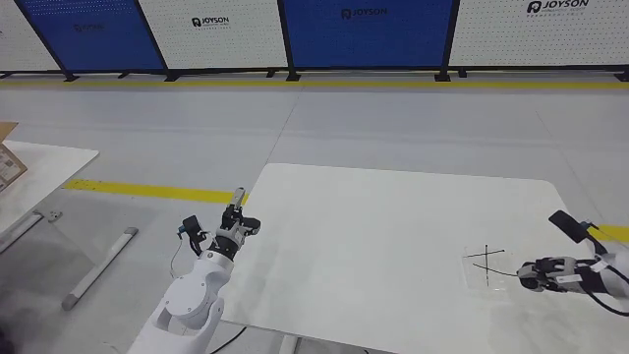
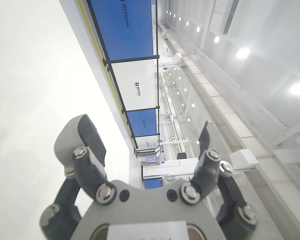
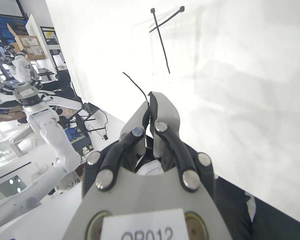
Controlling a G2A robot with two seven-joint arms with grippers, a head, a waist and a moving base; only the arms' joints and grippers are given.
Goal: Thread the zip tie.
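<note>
Right pincer [image 3: 149, 101], shut on a black tie [image 3: 136, 84] near the right edge of the table [image 1: 393, 246]. The tie's thin tail juts free past the fingertips and curves above the surface; its head is hidden inside the grip. Just beyond lie two spare ties [image 3: 161, 29], crossed in a clear tray [image 3: 197, 41]. Left pincer [image 2: 147, 128], wide and empty, raised at the table's opposite edge, well apart from the tie.

Probable hazards:
- The tail is slender and springy, so it may wag and miss the head's slot when the arms meet.
- A grip with so much tail left free may let the tie pivot or slip between the pads.
- A low pass could snag the crossed pair and drag them off the tray.
</note>
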